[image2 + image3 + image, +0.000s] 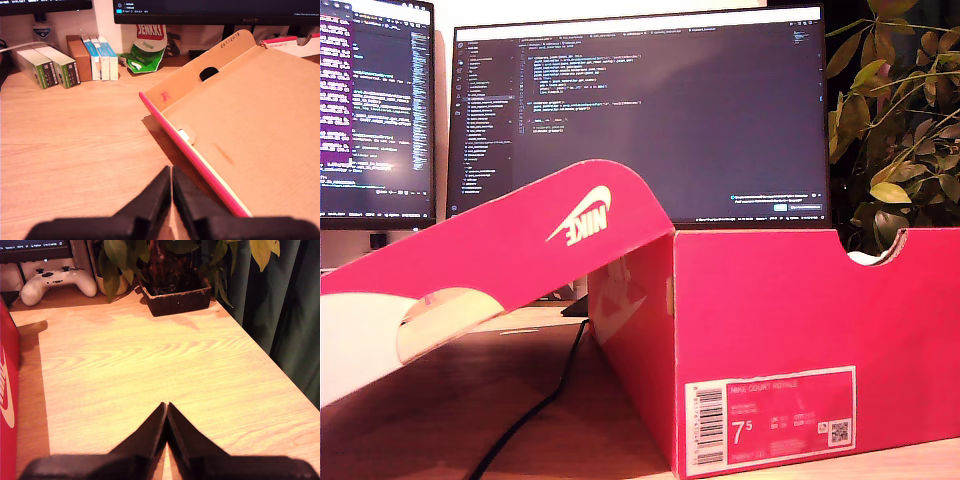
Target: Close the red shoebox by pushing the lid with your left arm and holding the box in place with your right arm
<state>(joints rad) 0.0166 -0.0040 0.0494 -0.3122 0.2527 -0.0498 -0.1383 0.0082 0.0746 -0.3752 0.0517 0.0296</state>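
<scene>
red shoebox [800,340] sits on the wooden desk [150,365] in front of the monitor [640,110], lid [500,260] wide open and sloping away from the box. my first gripper [171,192], fingers pressed together w/ nothing held, hovers just beside the lid's pink edge. my second gripper [166,427], also pinched empty, is near the box's side, not touching. closing not yet begun; push & brace both left, by the look of it.
</scene>
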